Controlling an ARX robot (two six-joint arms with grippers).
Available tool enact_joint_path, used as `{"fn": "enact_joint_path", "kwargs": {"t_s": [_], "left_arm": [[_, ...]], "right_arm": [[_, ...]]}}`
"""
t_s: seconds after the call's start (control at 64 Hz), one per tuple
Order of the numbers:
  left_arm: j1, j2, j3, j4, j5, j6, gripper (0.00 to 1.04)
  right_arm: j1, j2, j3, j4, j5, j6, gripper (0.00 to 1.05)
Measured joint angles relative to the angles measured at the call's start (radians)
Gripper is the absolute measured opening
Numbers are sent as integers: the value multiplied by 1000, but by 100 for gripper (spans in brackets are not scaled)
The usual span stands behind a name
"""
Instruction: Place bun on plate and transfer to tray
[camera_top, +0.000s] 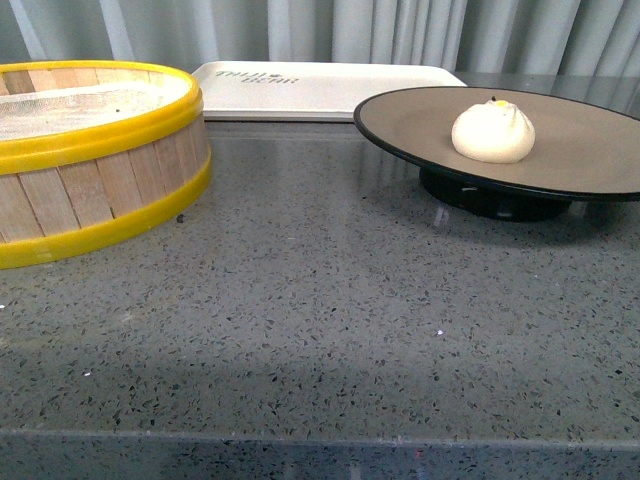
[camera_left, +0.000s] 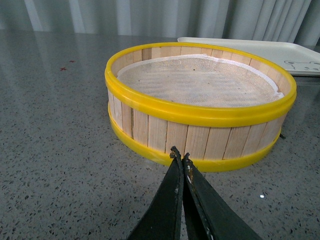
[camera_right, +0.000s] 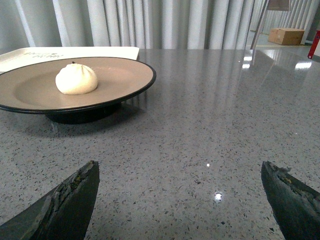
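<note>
The white pleated bun sits on the tan plate with its black rim, at the right of the counter. The cream tray lies flat behind it, against the curtain. Neither arm shows in the front view. My left gripper is shut with nothing in it, its tips just short of the steamer basket's wall. My right gripper stands open over bare counter, some way from the plate and empty.
A yellow-rimmed wooden steamer basket stands at the left, with only a cloth liner inside. The grey speckled counter runs to a front edge near the camera. Curtains hang behind, and a cardboard box sits far off.
</note>
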Motion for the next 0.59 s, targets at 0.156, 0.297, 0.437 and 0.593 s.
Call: {"fn": "enact_joint_path", "kwargs": {"t_s": [0.156,0.297,0.437,0.593], "left_arm": [[0,-48,-19,-28,0,0,4],[0,-87,-31,-55,0,0,4],[0,-127,-49,-64,0,0,4],[0,-167,-49,-85,0,0,4]], "right_arm": [[0,0,0,0,0,0,96],[0,0,0,0,0,0,96],[0,0,0,0,0,0,96],[0,0,0,0,0,0,96]]}}
